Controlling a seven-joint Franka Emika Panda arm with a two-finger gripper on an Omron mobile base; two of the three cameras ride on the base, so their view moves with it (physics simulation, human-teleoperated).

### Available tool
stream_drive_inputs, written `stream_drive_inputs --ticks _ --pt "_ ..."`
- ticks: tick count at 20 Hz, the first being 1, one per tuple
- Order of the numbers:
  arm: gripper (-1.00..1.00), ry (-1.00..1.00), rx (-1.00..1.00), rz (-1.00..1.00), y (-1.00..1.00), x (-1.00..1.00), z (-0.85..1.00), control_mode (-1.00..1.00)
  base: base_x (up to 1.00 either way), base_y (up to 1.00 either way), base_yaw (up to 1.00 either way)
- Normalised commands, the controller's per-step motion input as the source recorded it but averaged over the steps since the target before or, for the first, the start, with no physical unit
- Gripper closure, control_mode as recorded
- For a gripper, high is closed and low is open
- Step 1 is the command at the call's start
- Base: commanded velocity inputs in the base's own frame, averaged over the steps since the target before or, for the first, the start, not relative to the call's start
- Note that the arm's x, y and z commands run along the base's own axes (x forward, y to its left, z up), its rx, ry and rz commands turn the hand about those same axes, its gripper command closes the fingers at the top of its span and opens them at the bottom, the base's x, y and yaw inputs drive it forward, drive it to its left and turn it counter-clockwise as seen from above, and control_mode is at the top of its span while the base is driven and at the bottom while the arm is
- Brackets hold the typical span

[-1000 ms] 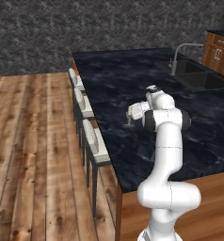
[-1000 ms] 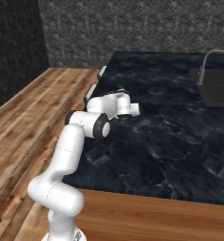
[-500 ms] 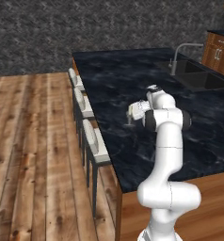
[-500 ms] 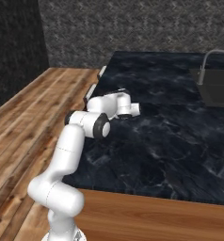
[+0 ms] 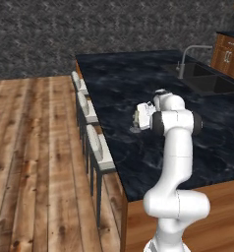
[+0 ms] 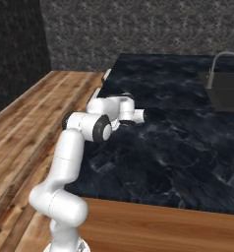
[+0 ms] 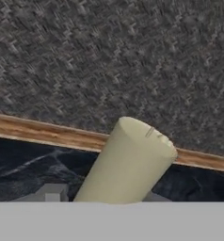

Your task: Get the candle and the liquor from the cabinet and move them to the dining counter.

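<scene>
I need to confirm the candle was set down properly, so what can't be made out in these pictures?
- Candle: hand view, its base is cut off by the bottom edge.
- Gripper: left base view, too small to tell whether it grips the candle.
- Dining counter: right base view, the arm hides the contact spot.

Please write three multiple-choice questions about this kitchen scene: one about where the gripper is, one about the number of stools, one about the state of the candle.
1. Where is the gripper?
A. above the sink
B. over the dining counter, near the stool side
C. down by the floor

2. How many white stools stand along the counter edge?
A. one
B. three
C. five

3. What is the state of the candle?
A. lying on the floor
B. standing inside the sink
C. close in front of the hand camera, at the gripper

Answers:
1 B, the left base view shows the hand over the black marble.
2 B, three seats are there.
3 C, the hand view shows its cream stick.
</scene>
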Motion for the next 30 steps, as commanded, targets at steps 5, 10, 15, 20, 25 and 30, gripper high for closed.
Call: stream_drive_inputs --ticks 5,10,15,20,25,30 --pt "1.0 -0.45 -0.12 0.0 0.13 -0.06 -0.02 -1.0 0.0 0.0 0.0" --pt "1.0 -0.21 -0.02 0.0 0.04 0.0 -0.27 -1.0 0.0 0.0 0.0" --pt "1.0 0.0 0.0 0.0 -0.05 0.11 -0.41 -1.0 0.0 0.0 0.0" --pt "1.0 0.01 0.01 0.0 -0.05 0.13 -0.37 -1.0 0.0 0.0 0.0" --pt "-1.0 0.01 0.01 0.0 -0.05 0.01 -0.33 -1.0 0.0 0.0 0.0" --pt "-1.0 -0.01 0.0 0.0 -0.1 -0.06 -0.09 -1.0 0.0 0.0 0.0"
